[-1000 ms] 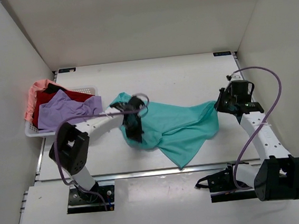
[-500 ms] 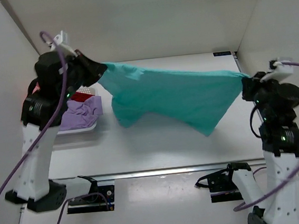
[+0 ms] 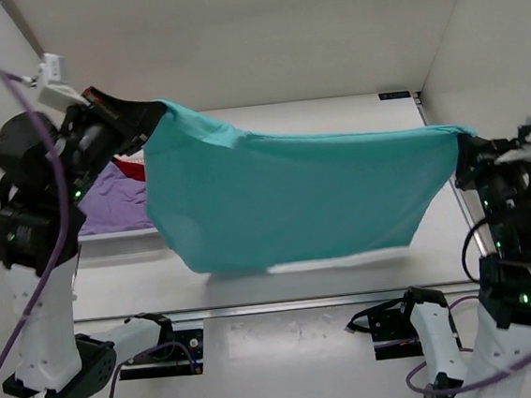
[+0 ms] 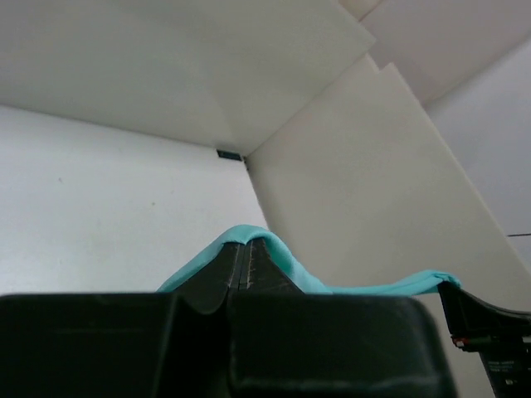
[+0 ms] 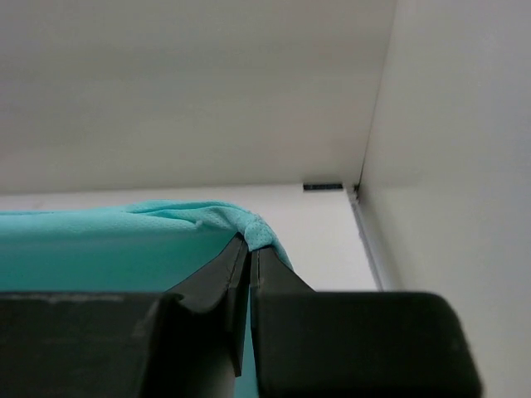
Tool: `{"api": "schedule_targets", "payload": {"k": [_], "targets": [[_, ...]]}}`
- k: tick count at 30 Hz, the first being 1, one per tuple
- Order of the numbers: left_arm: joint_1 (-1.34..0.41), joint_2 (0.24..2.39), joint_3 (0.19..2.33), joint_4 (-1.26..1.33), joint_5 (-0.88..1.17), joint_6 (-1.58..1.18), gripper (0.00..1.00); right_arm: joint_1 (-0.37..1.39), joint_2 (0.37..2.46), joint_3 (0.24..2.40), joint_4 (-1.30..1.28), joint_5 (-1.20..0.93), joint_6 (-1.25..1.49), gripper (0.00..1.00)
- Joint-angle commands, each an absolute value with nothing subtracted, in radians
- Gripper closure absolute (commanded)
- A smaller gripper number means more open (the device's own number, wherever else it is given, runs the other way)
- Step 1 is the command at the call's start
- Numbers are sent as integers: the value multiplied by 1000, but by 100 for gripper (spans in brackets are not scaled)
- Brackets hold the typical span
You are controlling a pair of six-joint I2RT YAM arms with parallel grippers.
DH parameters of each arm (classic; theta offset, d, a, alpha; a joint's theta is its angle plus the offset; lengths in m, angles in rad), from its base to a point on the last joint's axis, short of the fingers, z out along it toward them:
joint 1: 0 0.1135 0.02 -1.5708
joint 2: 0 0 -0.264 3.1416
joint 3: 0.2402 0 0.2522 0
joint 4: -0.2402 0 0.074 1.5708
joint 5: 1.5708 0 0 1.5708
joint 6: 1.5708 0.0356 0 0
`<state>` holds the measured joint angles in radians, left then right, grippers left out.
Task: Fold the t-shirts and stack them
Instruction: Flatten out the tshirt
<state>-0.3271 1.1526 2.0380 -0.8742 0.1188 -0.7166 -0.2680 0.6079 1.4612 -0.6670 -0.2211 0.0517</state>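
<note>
The teal t-shirt (image 3: 293, 196) hangs spread wide in the air between both raised arms, its lower edge just above the table. My left gripper (image 3: 151, 112) is shut on its upper left corner; the left wrist view shows the teal cloth (image 4: 286, 264) draped over the closed fingertips. My right gripper (image 3: 460, 143) is shut on its upper right corner, the cloth (image 5: 124, 245) bunched at the tips in the right wrist view. The lavender shirt (image 3: 105, 197) and dark red shirt (image 3: 131, 167) show behind the left arm. The salmon pink shirt is hidden.
The white mesh basket (image 3: 118, 232) holding the other shirts sits at the table's left edge, mostly hidden by the left arm and the hanging cloth. White walls enclose the table on three sides. The arm bases stand on the near rail (image 3: 285, 306).
Both arms rose from the table, lifting the crumpled teal shirt and pulling it apart until it now hangs flat and wide, higher than half a second ago.
</note>
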Motion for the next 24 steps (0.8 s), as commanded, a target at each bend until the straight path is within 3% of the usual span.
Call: {"api": "schedule_targets", "payload": {"k": [1,6,9,13,19,24], "targets": [[-307,1247,1960,-793,163,-744,100,-246,736,1361,-557,-236,75,100],[-291,1512,2063,-775,210,-715,100,-163,961,1289,-442,-252,130,100],[-262,1710,2251,-784,248,-719,100,-123,1078,1313,-390,-239,136,100],[-200,1919,2537,-760,345,-791,100,-88,1279,1504,-331,-233,121,100],[-170,1740,2349,-557,324,-787,100,-46,1396,1833,-342,-163,69,100],[-193,1662,2272,-644,354,-738,100,-75,1327,1723,-359,-182,100,100]]}}
